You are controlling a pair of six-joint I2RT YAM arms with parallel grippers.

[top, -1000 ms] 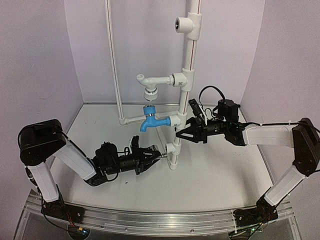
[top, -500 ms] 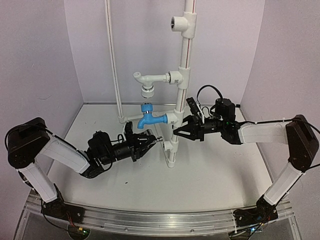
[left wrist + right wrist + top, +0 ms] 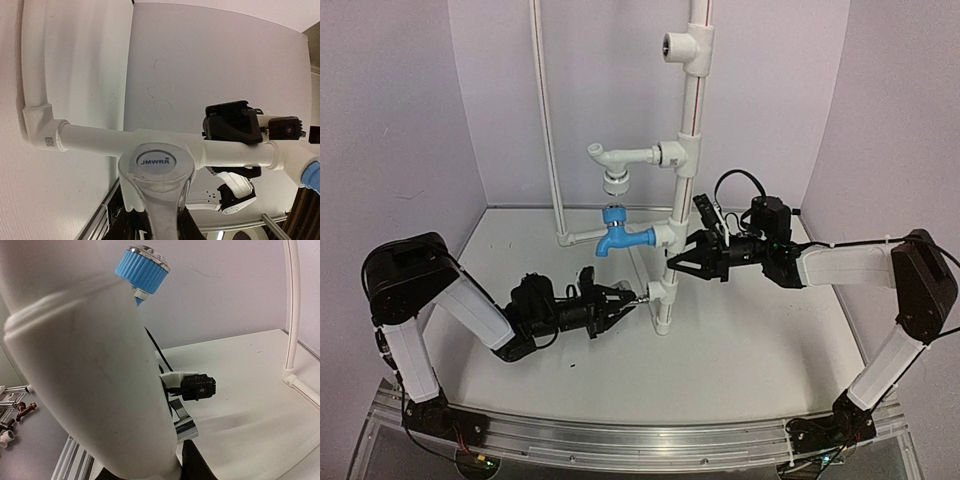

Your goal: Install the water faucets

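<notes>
Silver faucet (image 3: pixel 155 205) clamped tight in left gripper (image 3: pixel 623 298), threaded end just at lowest tee fitting (image 3: pixel 662 293). Right gripper (image 3: pixel 679 263) jaws closed round white pipe (image 3: pixel 693 110), bracing it. Likely need: square thread to port, then twist gently.

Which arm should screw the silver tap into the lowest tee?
Left. The left claw holds the silver tap, its tip nearly at the lowest tee on the white standpipe. The right claw is clamped on that pipe higher up, apparently steadying it.
</notes>
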